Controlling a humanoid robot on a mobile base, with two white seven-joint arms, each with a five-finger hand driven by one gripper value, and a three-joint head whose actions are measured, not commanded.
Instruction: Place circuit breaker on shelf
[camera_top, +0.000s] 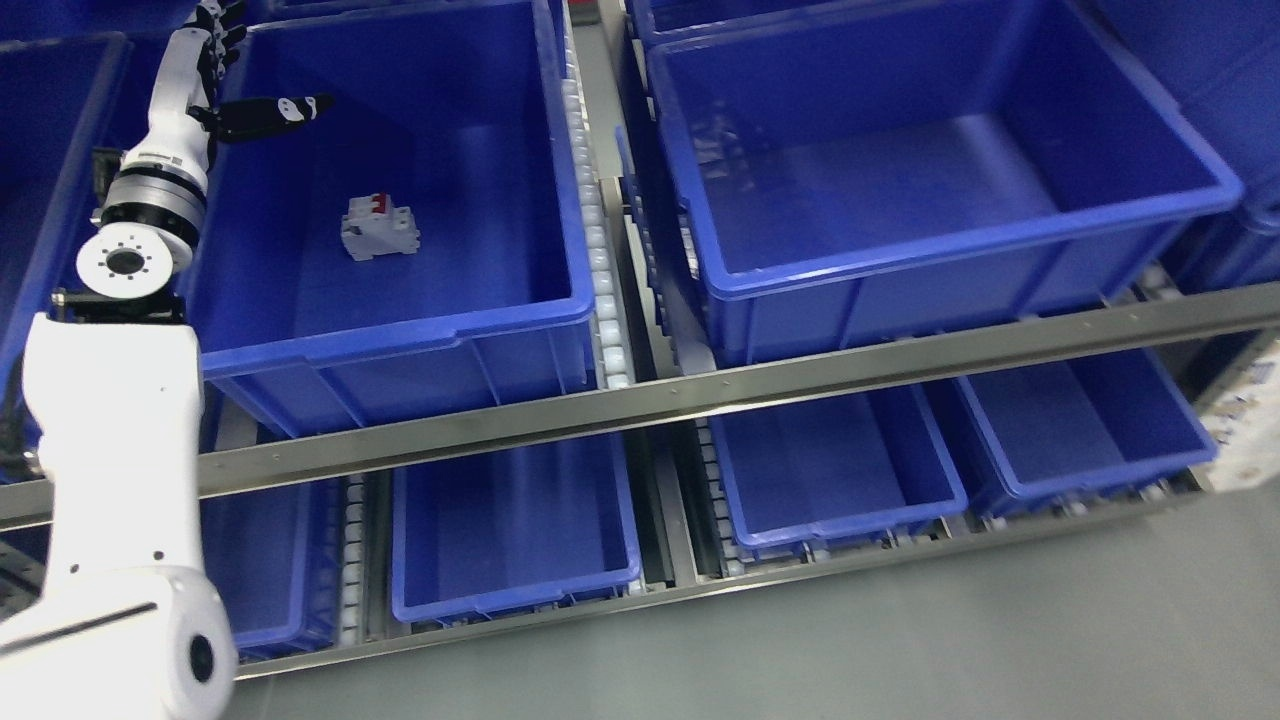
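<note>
A white circuit breaker (379, 229) with red switches lies on the floor of the big blue bin (400, 330) on the upper shelf, left of the middle. My left hand (232, 70) is raised over the bin's far left rim, above and to the left of the breaker and apart from it. Its black fingers (270, 112) are spread and hold nothing; one points right over the bin. My white left arm (115, 420) rises from the lower left. The right arm is out of view.
A second big blue bin (930, 240) stands to the right on the same shelf. A metal shelf rail (700, 395) runs across the front. Several smaller blue bins (515, 580) sit on the lower shelf. Grey floor lies below.
</note>
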